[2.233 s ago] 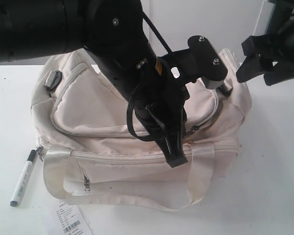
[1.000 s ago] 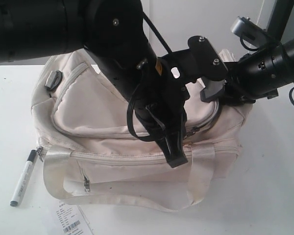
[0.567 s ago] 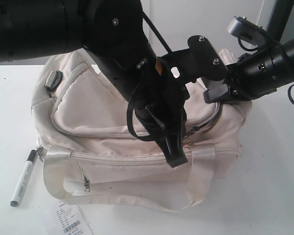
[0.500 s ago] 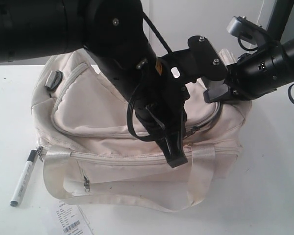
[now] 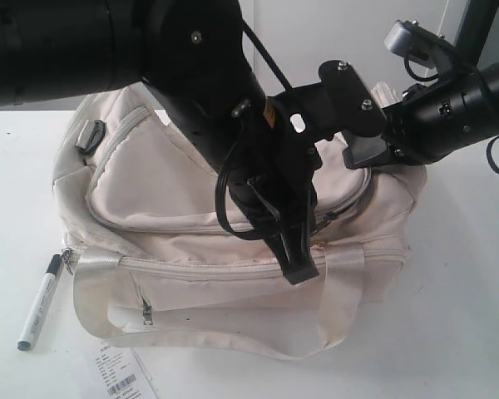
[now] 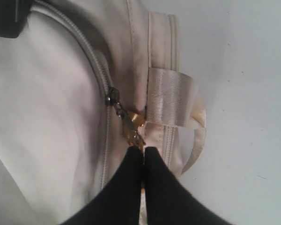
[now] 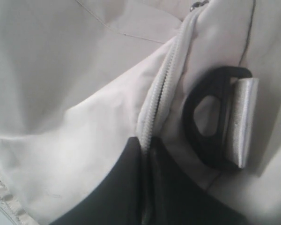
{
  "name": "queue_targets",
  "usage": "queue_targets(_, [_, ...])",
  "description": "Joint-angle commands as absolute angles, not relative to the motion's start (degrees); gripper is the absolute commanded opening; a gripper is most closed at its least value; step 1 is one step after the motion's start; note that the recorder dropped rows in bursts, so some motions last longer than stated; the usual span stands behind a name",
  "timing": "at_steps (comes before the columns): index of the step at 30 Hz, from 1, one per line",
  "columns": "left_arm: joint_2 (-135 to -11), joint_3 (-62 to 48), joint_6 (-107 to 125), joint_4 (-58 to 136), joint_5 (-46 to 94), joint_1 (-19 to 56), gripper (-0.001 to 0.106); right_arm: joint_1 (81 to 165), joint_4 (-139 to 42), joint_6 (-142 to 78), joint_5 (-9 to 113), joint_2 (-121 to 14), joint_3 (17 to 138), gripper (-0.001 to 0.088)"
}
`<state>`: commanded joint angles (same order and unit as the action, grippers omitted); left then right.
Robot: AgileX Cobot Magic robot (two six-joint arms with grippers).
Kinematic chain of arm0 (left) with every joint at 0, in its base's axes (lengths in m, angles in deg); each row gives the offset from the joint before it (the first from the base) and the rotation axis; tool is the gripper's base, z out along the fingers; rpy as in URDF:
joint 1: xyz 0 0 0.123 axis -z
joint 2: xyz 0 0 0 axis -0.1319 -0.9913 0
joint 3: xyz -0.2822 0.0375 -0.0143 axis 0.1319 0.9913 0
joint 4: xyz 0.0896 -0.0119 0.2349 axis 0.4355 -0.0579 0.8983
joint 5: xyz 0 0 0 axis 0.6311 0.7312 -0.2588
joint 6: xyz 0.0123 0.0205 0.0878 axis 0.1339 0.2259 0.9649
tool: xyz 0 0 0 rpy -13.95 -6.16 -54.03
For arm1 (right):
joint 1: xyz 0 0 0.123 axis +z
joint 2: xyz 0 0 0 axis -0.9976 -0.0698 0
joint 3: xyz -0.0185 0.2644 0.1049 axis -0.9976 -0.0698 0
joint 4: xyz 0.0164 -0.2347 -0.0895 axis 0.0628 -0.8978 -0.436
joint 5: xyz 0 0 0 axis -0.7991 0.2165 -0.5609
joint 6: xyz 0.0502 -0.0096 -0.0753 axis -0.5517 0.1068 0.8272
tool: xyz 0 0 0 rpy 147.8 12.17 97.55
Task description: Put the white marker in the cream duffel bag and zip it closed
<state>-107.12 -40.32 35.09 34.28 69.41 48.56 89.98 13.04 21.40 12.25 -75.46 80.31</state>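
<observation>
Here, left gripper: fingers pinching gold zipper pull
right gripper: fingers pinching zipper edge of cream duffel bag
white marker: lower left, beside bag

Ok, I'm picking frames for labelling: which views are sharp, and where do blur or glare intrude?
Exterior view: the left arm, close to the lens, is soft and dark and hides much of the cream duffel bag; the white marker reads clearly; the table is washed bright. Left wrist view: crisp on the zipper pull. Right wrist view: blurry throughout, with shadow beside the black buckle.
</observation>
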Motion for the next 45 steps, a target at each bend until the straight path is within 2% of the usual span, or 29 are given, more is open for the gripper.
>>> queue_targets(45, [-105.9,-40.3,33.2,42.6,81.5,48.6,0.000,90.0,12.9,22.9,12.2,-75.5,80.3,0.0000])
